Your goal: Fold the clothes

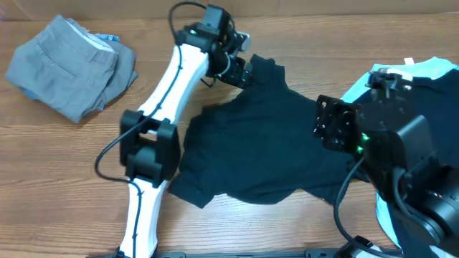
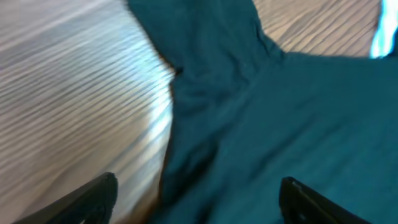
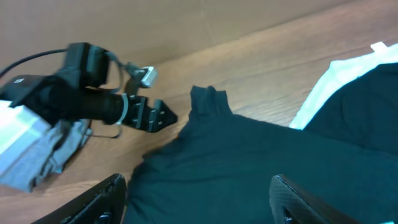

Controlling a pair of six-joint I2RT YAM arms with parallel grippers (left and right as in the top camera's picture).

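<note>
The left gripper (image 1: 240, 74) is hovering at the far side of the dark teal shirt (image 1: 265, 143), just beside its upper sleeve, with its fingers standing wide apart and holding nothing. The right gripper (image 3: 196, 183) is hanging over the shirt's far right part, its fingers likewise spread and empty.

The shirt is lying spread across the middle of the wooden table (image 1: 64, 165), rumpled along its near hem, with no fold showing in it. A grey garment (image 1: 64, 64) is sitting at the far left corner, well apart from the shirt, looking already folded into a compact bundle with a bit of light blue cloth peeking from under it. At the right edge, partly hidden by the right arm, another dark garment (image 1: 437, 79) is lying on top of a light blue one (image 1: 358, 89), and neither is looking folded, though too little is showing to be certain.

Judging from this, the task is sitting at an early to middle stage: one piece is appearing done, the teal shirt is waiting for its first fold, and the pile on the right is remaining after that
</note>
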